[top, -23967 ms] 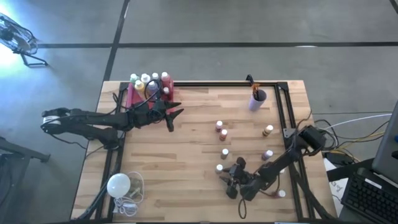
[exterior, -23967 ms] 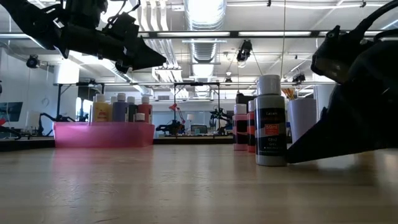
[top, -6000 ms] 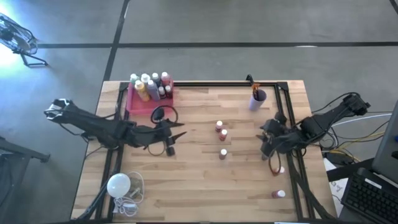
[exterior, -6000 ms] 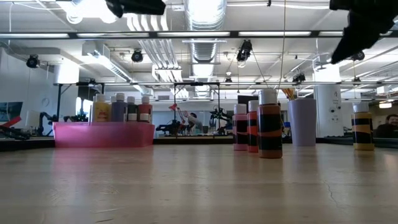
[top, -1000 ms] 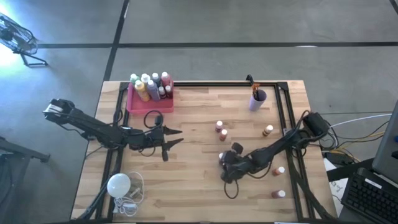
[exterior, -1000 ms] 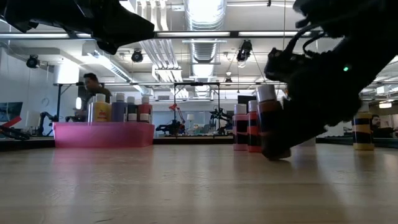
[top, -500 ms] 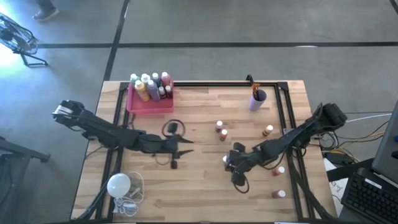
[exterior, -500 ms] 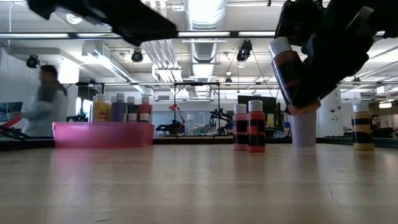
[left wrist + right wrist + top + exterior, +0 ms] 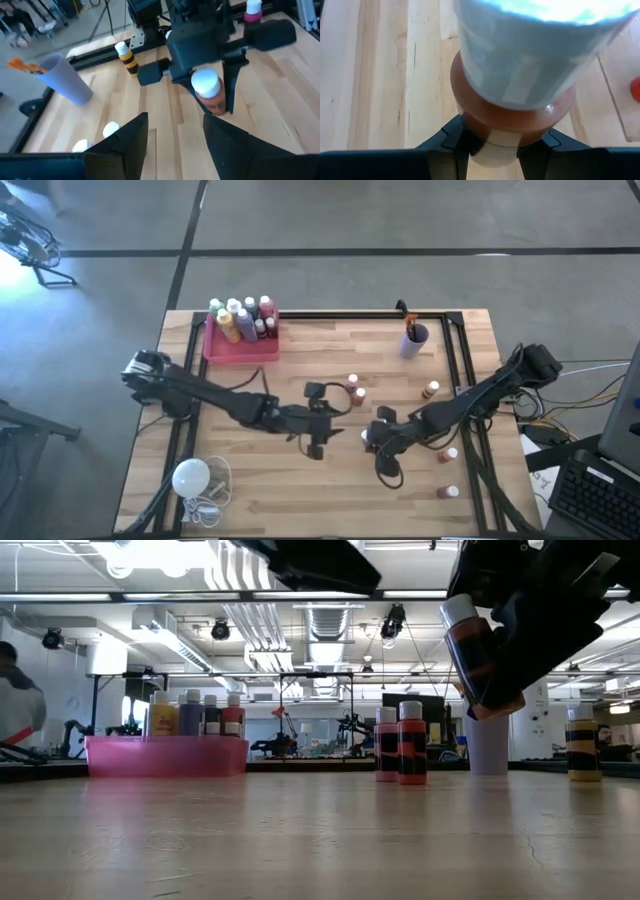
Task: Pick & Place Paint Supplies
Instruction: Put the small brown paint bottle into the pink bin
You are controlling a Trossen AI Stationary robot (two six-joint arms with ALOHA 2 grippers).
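At the far left corner of the pale wooden bench (image 9: 250, 470), a shallow pink plastic tray (image 9: 240, 348) is seen with several white-capped paint bottles (image 9: 240, 318) standing in it; a white round bulb with a cord (image 9: 192, 477) lies at the near left corner. The left gripper (image 9: 322, 420) is stretched toward the bench's middle, its fingers (image 9: 127, 137) spread apart with nothing between them.

Directly ahead of those open fingers — as the left wrist view shows — a small reddish-brown, white-capped paint bottle (image 9: 210, 92) is held off the bench by the right gripper (image 9: 378, 437), whose fingers (image 9: 460, 135) are clamped on the bottle's body. In the low view the bottle (image 9: 478, 650) is tilted, cap raised and leaning to the picture's left, so its long axis is slanted rather than upright. A handover appears to be intended: the bottle lies just beyond the left fingers, near but apart, and the left arm is the nearer to the tray.

Two more small bottles (image 9: 355, 387) stand just behind the grippers. Further right, a lilac plastic cup of brushes (image 9: 412, 338) stands near the far edge, and other small bottles (image 9: 431, 390) are scattered by the right rail.
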